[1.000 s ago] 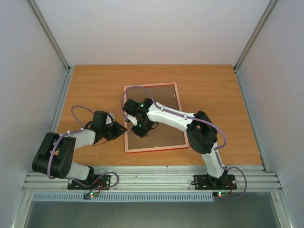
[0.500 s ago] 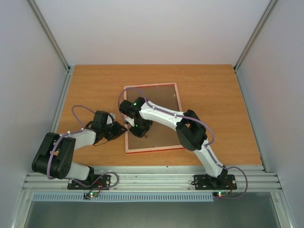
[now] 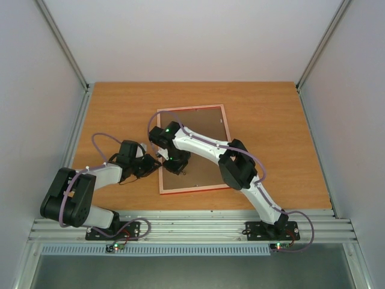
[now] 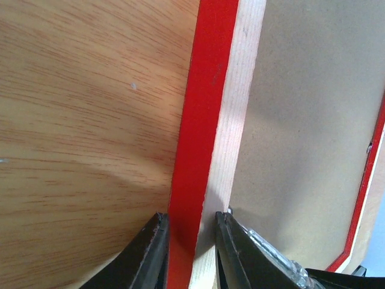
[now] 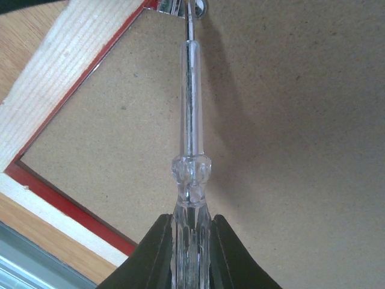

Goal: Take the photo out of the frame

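Note:
The red frame point(image 3: 194, 149) lies face down mid-table, its brown backing board point(image 3: 201, 129) up. The photo is hidden under the board. My left gripper point(image 3: 154, 164) is shut on the frame's left rail; in the left wrist view the red and pale wood rail point(image 4: 207, 138) sits between the fingers point(image 4: 150, 253). My right gripper point(image 3: 169, 161) is shut on a clear-handled screwdriver point(image 5: 192, 180). Its metal tip point(image 5: 189, 18) reaches a small metal tab at the frame's inner edge, over the backing board point(image 5: 289, 120).
The wooden table point(image 3: 120, 114) surrounds the frame. Metal rails point(image 3: 192, 229) run along the near edge, white walls on three sides. The right arm point(image 3: 231, 168) stretches across the frame's lower half.
The right arm's wrist has turned a little over the board, its elbow moving left. The left arm and the frame have stayed in place.

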Controlling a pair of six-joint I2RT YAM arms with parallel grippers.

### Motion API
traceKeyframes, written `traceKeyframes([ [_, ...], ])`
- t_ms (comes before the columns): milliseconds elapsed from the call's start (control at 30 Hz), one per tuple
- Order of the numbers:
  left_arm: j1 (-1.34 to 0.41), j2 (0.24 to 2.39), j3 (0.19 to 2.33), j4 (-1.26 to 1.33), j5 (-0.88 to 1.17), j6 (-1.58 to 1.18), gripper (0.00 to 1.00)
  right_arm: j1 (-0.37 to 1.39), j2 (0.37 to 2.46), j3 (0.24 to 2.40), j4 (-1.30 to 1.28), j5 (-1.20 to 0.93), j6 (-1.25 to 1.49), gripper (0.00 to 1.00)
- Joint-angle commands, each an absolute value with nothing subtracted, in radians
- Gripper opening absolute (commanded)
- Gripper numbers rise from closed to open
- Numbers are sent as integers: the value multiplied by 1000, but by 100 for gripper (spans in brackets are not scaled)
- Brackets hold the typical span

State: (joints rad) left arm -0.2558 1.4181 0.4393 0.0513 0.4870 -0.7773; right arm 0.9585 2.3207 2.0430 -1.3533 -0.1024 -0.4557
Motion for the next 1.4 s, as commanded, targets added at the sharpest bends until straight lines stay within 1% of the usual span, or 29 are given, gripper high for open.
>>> traceKeyframes([
  [0, -273, 1454, 426, -39, 448, -761, 23, 961, 2354, 2085, -1423, -118, -489, 1],
  [267, -278, 1468, 425, -29, 443, -762, 23, 974, 2379, 2119, -1483, -125, -524, 1],
  [600, -278, 1476, 422, -29, 433, -759, 23, 976, 2346, 2050, -1505, -80, -519, 1],
  [933, -278, 1456, 420, -37, 434, -759, 23, 976, 2280, 1999, -1449, -82, -499, 1],
  [1067, -278, 1432, 424, -58, 425, -760, 24, 974, 2202, 1966, -1385, -133, -496, 1],
  [1233, -278, 1395, 454, -117, 405, -747, 34, 953, 2099, 1892, -1317, -133, -475, 1],
  [1367, -278, 1378, 498, -177, 368, -719, 42, 914, 2024, 1773, -1264, -104, -449, 1],
])
